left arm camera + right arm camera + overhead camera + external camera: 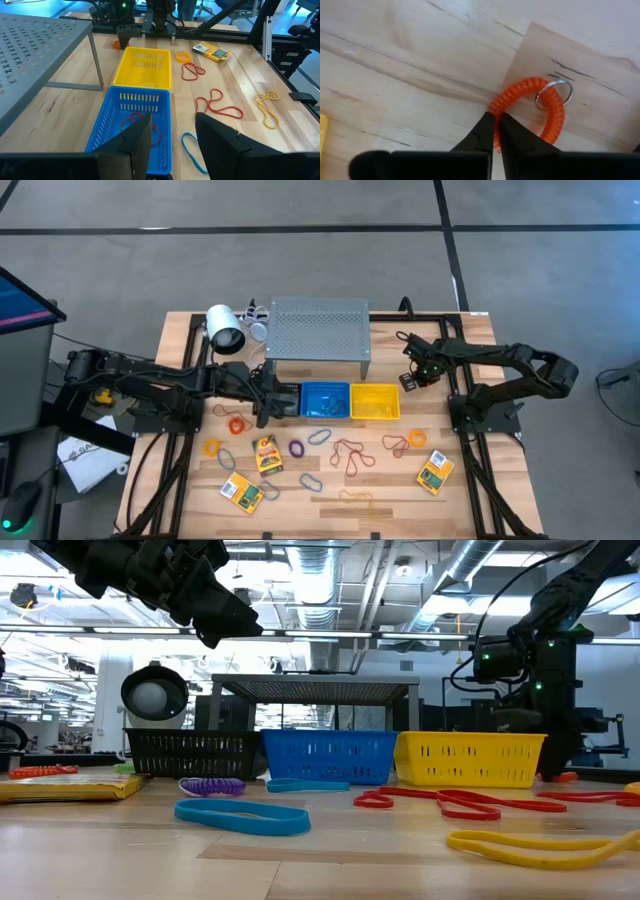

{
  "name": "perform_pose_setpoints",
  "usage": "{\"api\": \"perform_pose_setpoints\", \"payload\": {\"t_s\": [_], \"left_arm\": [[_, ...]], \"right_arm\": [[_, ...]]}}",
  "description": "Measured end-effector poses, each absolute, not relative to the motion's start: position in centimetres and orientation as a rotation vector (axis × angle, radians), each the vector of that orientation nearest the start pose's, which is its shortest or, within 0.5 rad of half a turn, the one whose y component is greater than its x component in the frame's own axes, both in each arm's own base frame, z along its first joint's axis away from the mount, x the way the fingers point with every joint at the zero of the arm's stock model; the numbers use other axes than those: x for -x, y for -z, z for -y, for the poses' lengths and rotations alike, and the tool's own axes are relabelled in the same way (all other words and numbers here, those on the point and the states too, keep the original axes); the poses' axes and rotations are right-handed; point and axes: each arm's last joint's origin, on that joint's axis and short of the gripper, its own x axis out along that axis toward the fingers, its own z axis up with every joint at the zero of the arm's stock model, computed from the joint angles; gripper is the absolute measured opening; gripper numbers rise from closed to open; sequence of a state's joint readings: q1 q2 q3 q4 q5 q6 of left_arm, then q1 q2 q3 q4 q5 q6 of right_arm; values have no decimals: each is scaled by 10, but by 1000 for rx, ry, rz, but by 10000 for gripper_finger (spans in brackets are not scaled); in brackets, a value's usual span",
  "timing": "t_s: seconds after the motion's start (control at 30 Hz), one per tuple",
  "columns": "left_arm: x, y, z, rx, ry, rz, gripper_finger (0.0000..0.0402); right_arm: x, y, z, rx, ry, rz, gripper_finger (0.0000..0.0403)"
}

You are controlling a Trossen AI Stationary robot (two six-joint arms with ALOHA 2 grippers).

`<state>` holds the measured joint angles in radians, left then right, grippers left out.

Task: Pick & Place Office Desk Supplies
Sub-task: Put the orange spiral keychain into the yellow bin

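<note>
1. An orange coiled band loop (pixel 546 107) with a small metal key ring (pixel 555 95) on it lies flat on the wooden tabletop (pixel 400 480), beside the yellow basket (pixel 375 402) on its right-arm side.
2. The right gripper (pixel 496 131) is down on this loop, its jaws closed together on a strand of the coil.
3. The left gripper (pixel 172 137) hangs above the black basket with its jaws apart and nothing between them. A thin red band (pixel 142 127) lies inside the blue basket.
4. Three baskets stand in a row in front of the grey perforated shelf (pixel 318 330): a black basket (pixel 190 752), then the blue, then the yellow.
5. Loose supplies are spread over the tabletop in front of the baskets: yellow-and-green packs (pixel 435 472), red loops (pixel 350 455), a yellow loop (pixel 540 845), a blue loop (pixel 242 816) and a purple coil (pixel 212 786).
6. A white cylindrical lamp (pixel 225 328) sits at the shelf's left end.
7. The tabletop is pale wood planking in a black frame. Around it is grey floor, and the low view shows ceiling ducts and strip lights beyond.
</note>
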<state>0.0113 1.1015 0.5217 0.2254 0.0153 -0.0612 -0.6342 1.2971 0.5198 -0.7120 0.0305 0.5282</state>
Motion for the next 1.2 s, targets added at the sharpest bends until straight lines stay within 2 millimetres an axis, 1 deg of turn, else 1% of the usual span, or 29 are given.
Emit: {"api": "perform_pose_setpoints", "payload": {"t_s": [0.3, 0.43, 0.67, 0.93, 1.2], "left_arm": [[-229, -221, -2, 65, -7, -355, 149], [-229, -221, -2, 65, -7, -355, 149], [-229, -221, -2, 65, -7, -355, 149], [-229, -221, -2, 65, -7, -355, 149], [-229, -221, -2, 65, -7, -355, 149]], "right_arm": [[-139, -133, 103, -846, 904, -1297, 4], [-144, -138, 100, -824, 878, -1299, 2], [-163, -157, 97, -764, 818, -1263, 2], [-173, -181, 90, -681, 841, -1314, 1], [-189, -208, 81, -580, 814, -1287, 1]]}}
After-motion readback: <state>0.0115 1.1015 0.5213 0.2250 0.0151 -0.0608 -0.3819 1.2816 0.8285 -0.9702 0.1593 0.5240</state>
